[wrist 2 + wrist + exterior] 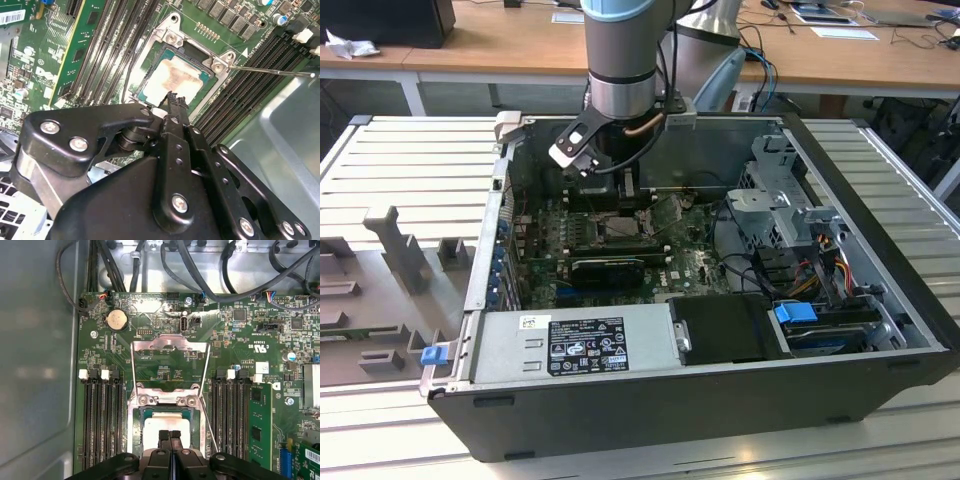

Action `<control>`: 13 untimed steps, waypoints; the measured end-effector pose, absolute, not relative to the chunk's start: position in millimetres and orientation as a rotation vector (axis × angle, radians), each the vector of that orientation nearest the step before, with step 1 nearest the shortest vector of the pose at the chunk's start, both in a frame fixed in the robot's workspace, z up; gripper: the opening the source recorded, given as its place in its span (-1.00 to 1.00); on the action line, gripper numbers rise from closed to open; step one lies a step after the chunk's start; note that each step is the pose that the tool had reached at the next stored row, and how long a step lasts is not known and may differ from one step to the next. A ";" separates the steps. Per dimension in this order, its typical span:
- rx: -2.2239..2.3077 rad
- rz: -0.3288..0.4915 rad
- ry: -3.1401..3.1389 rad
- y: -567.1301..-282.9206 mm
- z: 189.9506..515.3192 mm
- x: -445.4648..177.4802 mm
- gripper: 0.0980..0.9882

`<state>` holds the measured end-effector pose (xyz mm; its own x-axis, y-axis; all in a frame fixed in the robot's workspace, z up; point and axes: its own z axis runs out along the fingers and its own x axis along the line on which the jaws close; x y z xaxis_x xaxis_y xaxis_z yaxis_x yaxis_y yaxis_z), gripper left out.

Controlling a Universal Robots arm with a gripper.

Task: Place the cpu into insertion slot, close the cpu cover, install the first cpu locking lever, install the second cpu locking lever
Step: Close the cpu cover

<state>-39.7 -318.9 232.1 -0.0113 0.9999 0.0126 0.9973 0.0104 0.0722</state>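
The cpu point(165, 426), a pale silver square with a smudged face, lies flat in the insertion slot point(133, 432) on the green board; it also shows in the second wrist view point(172, 77). The cpu cover point(170, 346), a thin silvery frame with a big window, stands swung open on its hinge behind the slot. A thin metal locking lever point(275, 70) sticks out free beside the socket. My gripper point(170, 436) is shut, empty, its tips point(172, 97) together at the cpu's near edge. In the exterior view the gripper point(620, 203) reaches down into the open computer case.
Long black memory slots point(102, 420) flank the socket on both sides. Black cables point(200, 270) hang over the board's far edge. A grey power supply point(575, 345), a drive cage point(790, 215) and the case walls point(880, 200) hem the board in.
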 end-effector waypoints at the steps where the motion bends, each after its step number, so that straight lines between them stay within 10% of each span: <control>1: 2.179 0.093 2.203 -318.9 232.2 -39.7 -0.98; 13: 2.179 0.093 2.203 -318.8 238.4 -39.4 -0.98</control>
<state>-39.4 -318.8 238.4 -0.0113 0.9999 0.0126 0.9973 0.0104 0.0722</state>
